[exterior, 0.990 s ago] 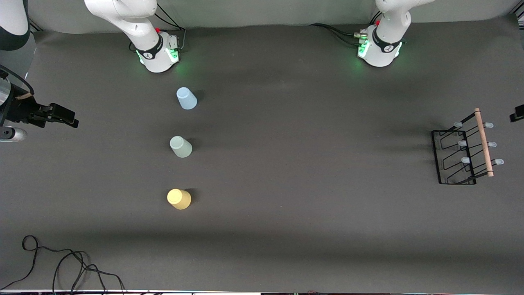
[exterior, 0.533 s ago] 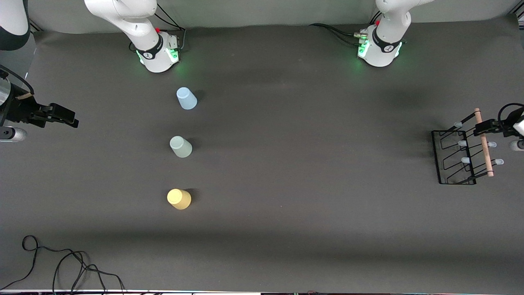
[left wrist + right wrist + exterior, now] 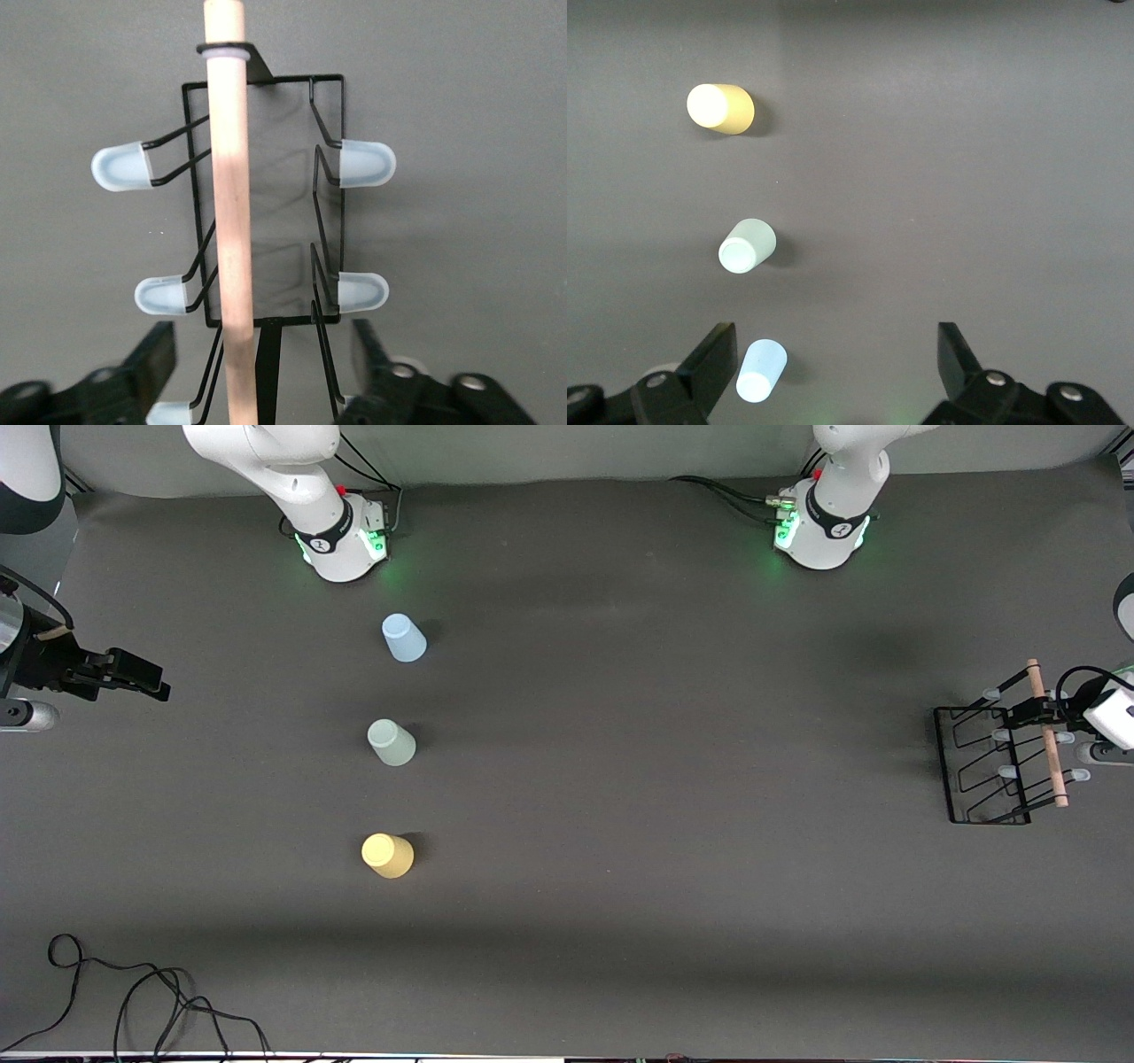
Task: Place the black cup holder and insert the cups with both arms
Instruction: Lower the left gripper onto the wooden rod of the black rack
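Observation:
The black cup holder [image 3: 950,766] stands at the left arm's end of the table, its wooden handle [image 3: 1051,757] on top. My left gripper [image 3: 1043,711] straddles that handle. In the left wrist view the rod [image 3: 229,177] runs between the left gripper [image 3: 264,350], open, with a gap on each side. Pale blue prong tips [image 3: 120,166] stick out sideways. Three cups stand upside down in a row: light blue [image 3: 404,638], mint [image 3: 391,742], yellow [image 3: 387,856]. My right gripper [image 3: 146,677] waits open in the air at the right arm's end; [image 3: 835,350] is its place in the right wrist view, short of the blue cup [image 3: 761,371].
A black cable [image 3: 133,992] lies coiled at the table's corner nearest the camera, at the right arm's end. The two arm bases [image 3: 341,540] [image 3: 824,531] stand along the table's back edge. Wide bare dark mat lies between the cups and the holder.
My left gripper came in from the table's end and settled around the holder's wooden handle, its fingers starting to narrow. The right arm, cups and holder have not moved.

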`<state>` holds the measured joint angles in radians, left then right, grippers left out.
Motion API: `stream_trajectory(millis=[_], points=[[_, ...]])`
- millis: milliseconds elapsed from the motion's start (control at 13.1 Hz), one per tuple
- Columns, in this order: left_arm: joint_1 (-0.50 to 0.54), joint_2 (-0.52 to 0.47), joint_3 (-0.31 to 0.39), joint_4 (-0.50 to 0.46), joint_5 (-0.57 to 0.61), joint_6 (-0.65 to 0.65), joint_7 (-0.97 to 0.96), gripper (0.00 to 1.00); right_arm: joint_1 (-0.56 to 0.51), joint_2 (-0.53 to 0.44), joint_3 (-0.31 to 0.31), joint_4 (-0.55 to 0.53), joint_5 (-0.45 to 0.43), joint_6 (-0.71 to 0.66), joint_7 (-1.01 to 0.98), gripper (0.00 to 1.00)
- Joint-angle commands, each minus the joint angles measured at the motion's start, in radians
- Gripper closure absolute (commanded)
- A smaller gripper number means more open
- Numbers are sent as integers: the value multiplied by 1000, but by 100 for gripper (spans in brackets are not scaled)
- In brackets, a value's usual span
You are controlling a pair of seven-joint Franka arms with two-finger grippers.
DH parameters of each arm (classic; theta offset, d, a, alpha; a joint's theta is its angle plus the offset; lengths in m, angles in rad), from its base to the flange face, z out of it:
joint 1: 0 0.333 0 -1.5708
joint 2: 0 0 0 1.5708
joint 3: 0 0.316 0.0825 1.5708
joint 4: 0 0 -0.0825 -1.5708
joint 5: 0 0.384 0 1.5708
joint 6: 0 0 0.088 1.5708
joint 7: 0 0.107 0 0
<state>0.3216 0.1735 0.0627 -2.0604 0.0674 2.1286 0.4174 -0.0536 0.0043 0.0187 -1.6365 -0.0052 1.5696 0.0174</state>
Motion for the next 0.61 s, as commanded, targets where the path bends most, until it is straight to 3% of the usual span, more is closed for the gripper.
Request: stream_trajectory(millis=[0, 533], points=[[19, -17, -4, -7, 15, -7, 20, 100, 11, -13, -8, -6, -18, -7, -8, 0], [34, -37, -4, 25, 6, -51, 8, 100, 9, -13, -8, -6, -18, -7, -8, 0]])
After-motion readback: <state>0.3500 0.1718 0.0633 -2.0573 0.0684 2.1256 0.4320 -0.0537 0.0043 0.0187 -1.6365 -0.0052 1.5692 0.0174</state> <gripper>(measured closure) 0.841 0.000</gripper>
